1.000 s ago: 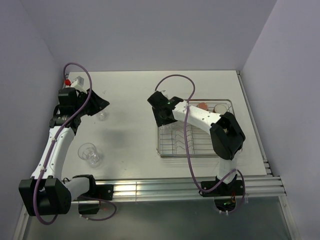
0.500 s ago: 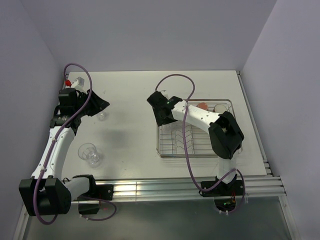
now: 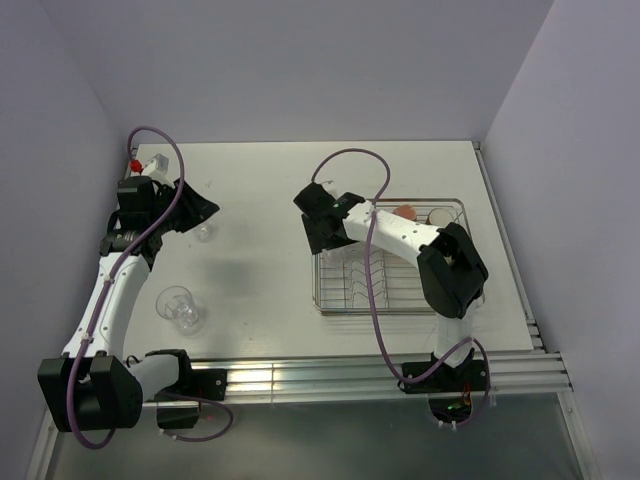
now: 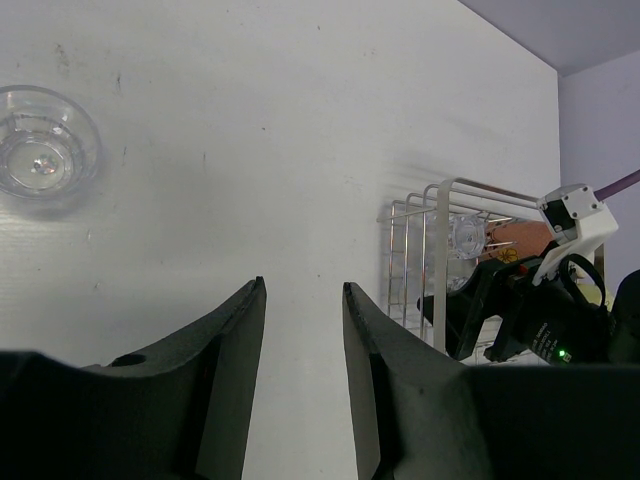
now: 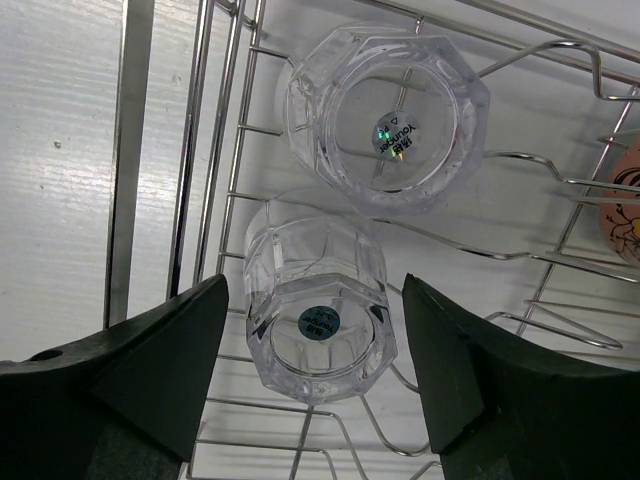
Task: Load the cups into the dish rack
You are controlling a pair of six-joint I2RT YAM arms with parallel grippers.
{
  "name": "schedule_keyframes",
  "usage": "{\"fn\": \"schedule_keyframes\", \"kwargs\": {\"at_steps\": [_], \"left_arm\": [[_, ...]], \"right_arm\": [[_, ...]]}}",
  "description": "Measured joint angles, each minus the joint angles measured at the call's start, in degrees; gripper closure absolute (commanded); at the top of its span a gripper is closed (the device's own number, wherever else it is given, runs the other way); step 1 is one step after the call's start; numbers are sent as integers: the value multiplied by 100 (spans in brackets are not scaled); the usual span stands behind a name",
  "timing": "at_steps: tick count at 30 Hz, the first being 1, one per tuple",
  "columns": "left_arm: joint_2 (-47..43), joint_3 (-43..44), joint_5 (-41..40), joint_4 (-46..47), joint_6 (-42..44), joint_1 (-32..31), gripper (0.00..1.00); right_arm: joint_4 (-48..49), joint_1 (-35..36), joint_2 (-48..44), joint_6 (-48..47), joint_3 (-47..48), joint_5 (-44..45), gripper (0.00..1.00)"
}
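1. While two clear cups wait on the surface (image 3: 270,190) at the left, a far tumbler (image 3: 204,232) sits just beside the left arm (image 3: 110,290) and a near tumbler (image 3: 180,306) towards the front edge. The left jaws stand part-spread over bare surface with nothing between them.
2. At the left end of the dish rack (image 3: 335,305), the right jaws are spread either side of a racked tumbler (image 5: 318,322). It rests base-up on the wires, and neither pad visibly touches it. A second racked tumbler (image 5: 388,118) sits just beyond. The step in hand looks like this cup's set-down; next, a straight lift clear would avoid nudging either glass.
3. At the rack's far right end sit a pink mug (image 3: 405,212) and a pale mug (image 3: 440,215). After that the left arm seems best placed: centre its jaws on the far tumbler, then close.
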Motion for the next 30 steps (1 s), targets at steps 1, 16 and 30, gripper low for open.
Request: {"fn": "schedule_keyframes", "kwargs": {"at_steps": [1,16,30], "left_arm": [[0,0,0,0,0,2,57],[448,39,-1108,-439,-22,2,60],[1668,903,-3099,-935,-319,2,57]], "right_arm": [[0,0,-2,11,0,0,20],[-236,4,-767,63,0,212,20],[-131,7,-2168,-72,-330,197,19]]}}
